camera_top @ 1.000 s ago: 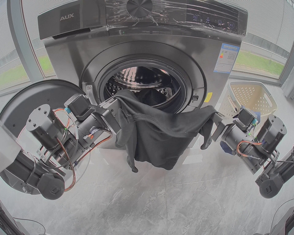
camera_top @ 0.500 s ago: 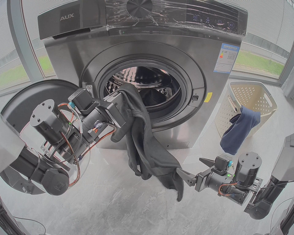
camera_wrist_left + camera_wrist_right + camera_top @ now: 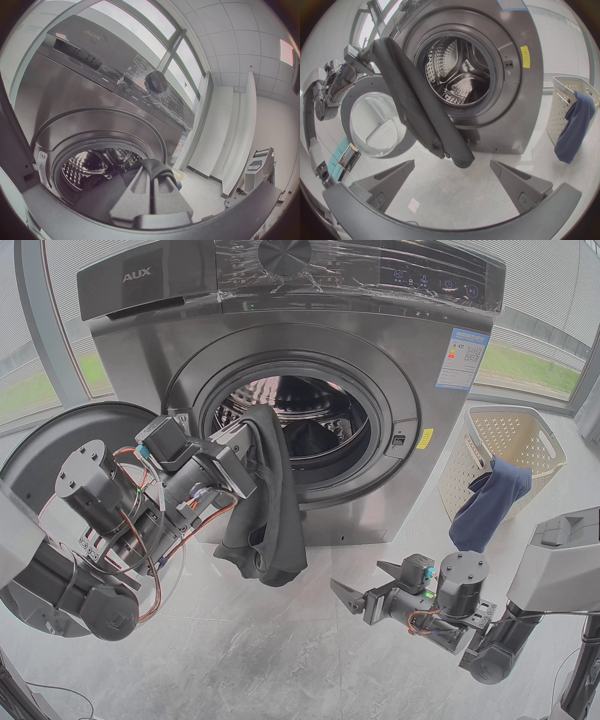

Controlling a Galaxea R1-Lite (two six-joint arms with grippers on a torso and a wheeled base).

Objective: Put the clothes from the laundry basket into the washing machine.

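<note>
Clothes are split three ways: a black garment point(image 3: 272, 515) hangs from your left gripper point(image 3: 249, 429), a dark piece point(image 3: 307, 437) lies inside the drum point(image 3: 281, 393) of the washing machine point(image 3: 400, 359), and a blue garment point(image 3: 490, 505) is draped over the rim of the laundry basket point(image 3: 515, 430) beside the machine. Your left gripper is clenched on one end of the black garment, with the cloth bunched over its fingertips. It sits at the left edge of the round opening. Held up there by one end, the cloth folds over the gripper. Its bulk falls outside, in front of the lower rim and down toward the floor point(image 3: 312, 646), not inside the drum. I judge that pushing in with this arm alone may leave the tail dangling out. The door point(image 3: 69, 434) is swung wide to the left, and your left arm lies across in front of it, forearm angled up toward the opening. Your right gripper point(image 3: 357, 577) is released, jaws spread wide and empty. It is held low over the floor, pointing toward the hanging tail but apart from it, beside its lower end on the right. That pose looks suited to scooping the loose end up and feeding it in, so bring it under the cloth before you close.
</note>
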